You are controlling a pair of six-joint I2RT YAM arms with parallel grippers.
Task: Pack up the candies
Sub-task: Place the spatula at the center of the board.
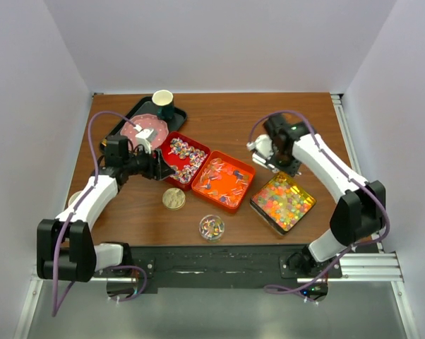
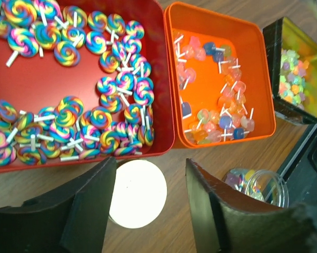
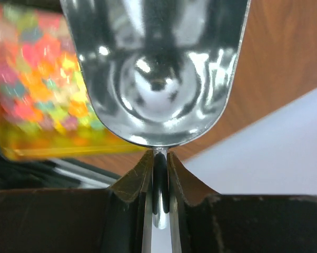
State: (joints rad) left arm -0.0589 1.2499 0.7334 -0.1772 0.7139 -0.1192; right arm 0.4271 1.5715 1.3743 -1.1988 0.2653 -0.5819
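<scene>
Left wrist view showed the left hand (image 2: 150, 169) open and empty, with the candies (image 2: 116, 139), which looked small, light and slippery, lying loose in the red tray (image 2: 53, 84) at its twelve o'clock, probably best scooped, while the right hand (image 3: 158, 163) pinched the scoop (image 3: 156, 68) by its thin handle.

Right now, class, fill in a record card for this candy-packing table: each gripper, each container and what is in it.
left gripper: open, holding nothing, near the red tray
right gripper: shut on the handle of the metal scoop
scoop bowl: empty
red tray: swirl lollipops
orange tray: small stick candies, blue, pink and orange
yellow tin: mixed jelly pieces
glass jar: open, a few candies inside
gold lid: flat on the table, in front of the red tray
</scene>
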